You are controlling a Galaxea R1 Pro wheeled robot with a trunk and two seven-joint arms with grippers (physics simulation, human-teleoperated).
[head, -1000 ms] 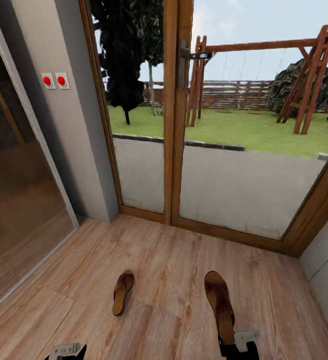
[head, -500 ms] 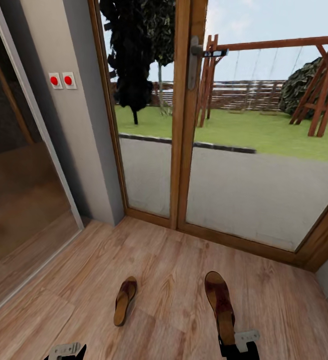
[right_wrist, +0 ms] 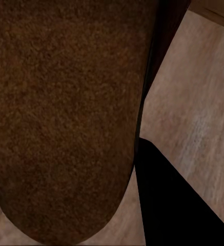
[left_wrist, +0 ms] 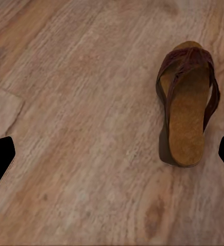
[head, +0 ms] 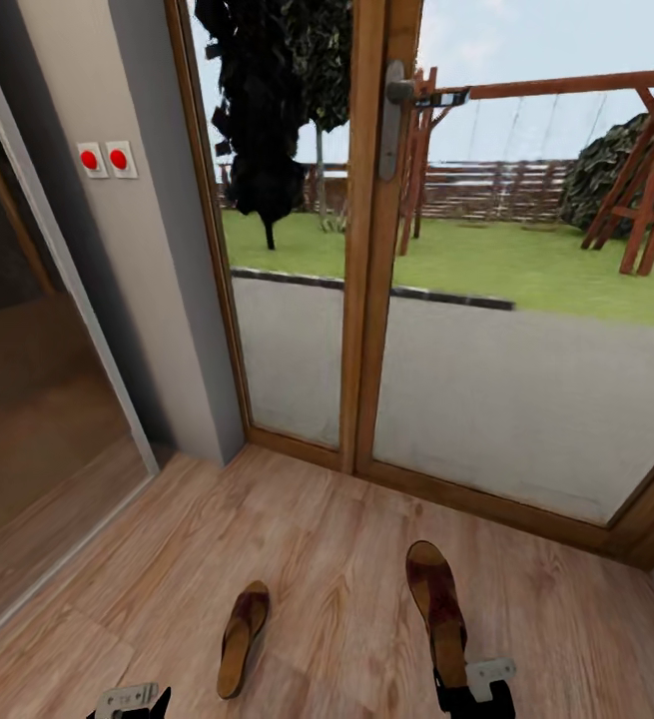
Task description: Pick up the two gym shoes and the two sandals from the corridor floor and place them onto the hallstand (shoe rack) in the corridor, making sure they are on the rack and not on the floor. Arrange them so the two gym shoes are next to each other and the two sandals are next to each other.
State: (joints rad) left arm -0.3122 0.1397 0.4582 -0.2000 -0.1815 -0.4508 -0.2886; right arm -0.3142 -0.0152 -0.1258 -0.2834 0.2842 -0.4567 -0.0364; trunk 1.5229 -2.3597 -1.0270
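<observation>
My right gripper [head: 466, 689], at the head view's lower right, is clamped on one sandal [head: 437, 608]; its sole [right_wrist: 65, 113] crowds the right wrist camera. My left gripper [left_wrist: 112, 154] is spread wide above the other sandal [left_wrist: 187, 105] on the corridor floor [head: 336, 539], below the glass door [head: 366, 250].

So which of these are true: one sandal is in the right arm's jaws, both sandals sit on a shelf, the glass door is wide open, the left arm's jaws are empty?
1. One sandal is in the right gripper. True.
2. Both sandals sit on a shelf. False: the other sandal lies on the wood floor.
3. The glass door is wide open. False: it looks shut.
4. The left gripper holds nothing. True: its jaws are spread apart.
</observation>
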